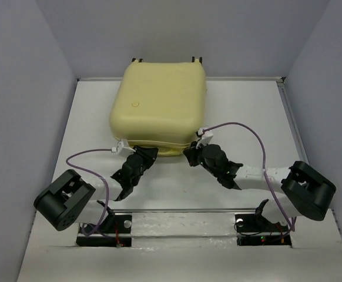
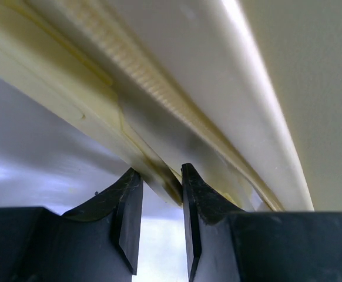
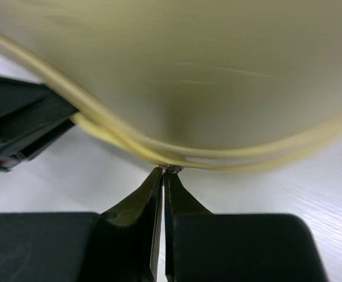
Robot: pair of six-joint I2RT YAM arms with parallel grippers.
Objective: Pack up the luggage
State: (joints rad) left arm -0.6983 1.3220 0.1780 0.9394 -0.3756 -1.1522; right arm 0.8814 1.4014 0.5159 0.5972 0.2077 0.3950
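The luggage [image 1: 159, 106], a pale-yellow hard-shell suitcase, lies closed and flat at the back middle of the white table. My left gripper [image 1: 149, 154] is at its near edge. In the left wrist view its fingertips [image 2: 160, 170] straddle and pinch the lower rim of the luggage [image 2: 218, 88] below the zipper seam. My right gripper [image 1: 190, 154] is at the near right corner. In the right wrist view it [image 3: 164, 171] is shut on a small metal zipper pull [image 3: 172, 169] at the seam of the luggage [image 3: 188, 76].
Small black wheels [image 1: 138, 59] stick out at the suitcase's far edge against the back wall. Grey walls close in the table on three sides. A metal rail [image 1: 177, 210] runs along the near edge by the arm bases. The left arm [image 3: 18, 129] shows in the right wrist view.
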